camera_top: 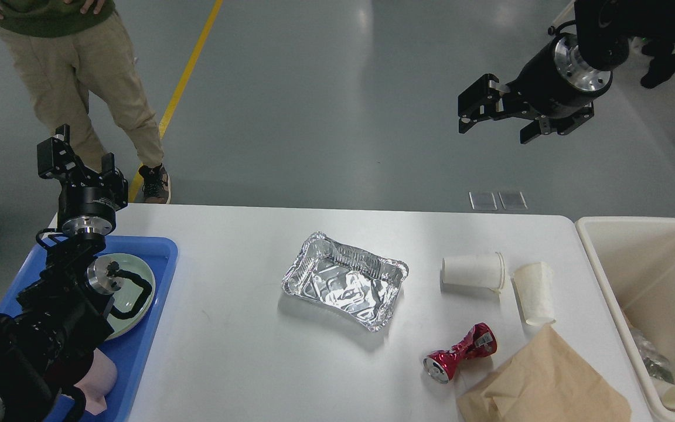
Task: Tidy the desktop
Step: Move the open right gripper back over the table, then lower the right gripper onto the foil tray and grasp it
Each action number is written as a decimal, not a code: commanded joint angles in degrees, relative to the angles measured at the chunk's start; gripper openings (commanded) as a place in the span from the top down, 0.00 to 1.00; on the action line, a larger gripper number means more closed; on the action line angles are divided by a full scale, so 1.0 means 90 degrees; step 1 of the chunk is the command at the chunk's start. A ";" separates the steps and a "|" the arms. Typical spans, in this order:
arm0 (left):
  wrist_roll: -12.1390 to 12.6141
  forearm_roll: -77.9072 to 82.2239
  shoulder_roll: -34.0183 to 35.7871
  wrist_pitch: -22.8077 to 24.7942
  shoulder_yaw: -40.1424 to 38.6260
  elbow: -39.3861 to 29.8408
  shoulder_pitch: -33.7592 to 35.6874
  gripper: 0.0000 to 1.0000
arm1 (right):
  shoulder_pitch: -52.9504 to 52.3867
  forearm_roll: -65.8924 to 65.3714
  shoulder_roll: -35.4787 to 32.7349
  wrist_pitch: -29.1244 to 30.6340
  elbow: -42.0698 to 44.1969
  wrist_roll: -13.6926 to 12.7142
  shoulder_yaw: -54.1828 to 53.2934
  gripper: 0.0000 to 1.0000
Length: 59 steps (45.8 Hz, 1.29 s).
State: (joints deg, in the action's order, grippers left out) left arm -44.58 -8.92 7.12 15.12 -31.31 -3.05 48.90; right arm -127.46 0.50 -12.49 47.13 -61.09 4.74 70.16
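Observation:
The desktop [226,351] is a large white tabletop. On it lie a crumpled foil tray [343,287] in the middle, two white paper cups on their sides [472,272] [534,293], a crushed red can [460,353] and a brown paper bag [542,384] at the front right. My left gripper [79,155] is open and empty, held up above the table's far left corner. My right gripper [493,126] is open and empty, high in the air beyond the table's far right edge.
A blue tray [144,346] at the left holds a green plate [135,287] and a pink item [100,375], partly hidden by my left arm. A cream bin [654,275] with some rubbish stands at the right. A person [79,70] stands beyond the far left corner.

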 commanded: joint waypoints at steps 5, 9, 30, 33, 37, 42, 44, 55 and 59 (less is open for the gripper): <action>0.0002 0.0005 0.0000 0.0000 0.0002 -0.0003 -0.0004 0.04 | 0.0195 0.0149 0.0050 0.0575 -0.0234 -0.0009 -0.0383 0.00; 0.0002 -0.0005 0.0000 0.0000 0.0003 -0.0003 -0.0003 0.04 | 0.1288 0.0364 0.0050 0.0088 -0.0078 -0.0038 -0.0724 0.00; 0.0002 -0.0005 0.0000 0.0000 -0.0007 -0.0003 0.0006 0.04 | 0.5313 0.0345 0.0782 -0.2501 0.1582 -0.0077 -0.2043 0.00; 0.0002 -0.0005 0.0000 0.0000 -0.0007 -0.0003 -0.0004 0.04 | 0.5635 0.0345 0.1035 -0.2842 0.1865 -0.0077 -0.2053 0.00; 0.0002 -0.0005 0.0000 0.0000 -0.0007 0.0007 -0.0004 0.04 | 0.5977 0.0345 0.1270 -0.3165 0.2158 -0.0077 -0.2053 0.00; 0.0002 -0.0005 0.0000 0.0000 -0.0007 -0.0003 0.0006 0.04 | 0.6387 0.0326 0.1582 -0.3361 0.2578 -0.0087 -0.2053 0.00; 0.0002 -0.0005 0.0000 0.0000 -0.0007 -0.0003 0.0006 0.04 | 0.6583 0.0306 0.1709 -0.3400 0.2812 -0.0087 -0.2053 0.00; -0.0008 -0.0005 0.0000 0.0000 0.0002 -0.0003 -0.0004 0.04 | 0.7267 0.0286 0.2169 -0.3449 0.3672 -0.0087 -0.2053 0.01; 0.0002 -0.0005 0.0000 0.0000 0.0003 -0.0003 0.0006 0.04 | 0.7335 0.0286 0.2198 -0.3547 0.3692 -0.0165 -0.2044 0.09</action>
State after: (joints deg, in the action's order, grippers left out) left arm -44.57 -8.94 7.12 15.12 -31.37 -3.07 48.89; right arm -62.51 3.07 6.66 16.05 -28.67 3.92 51.67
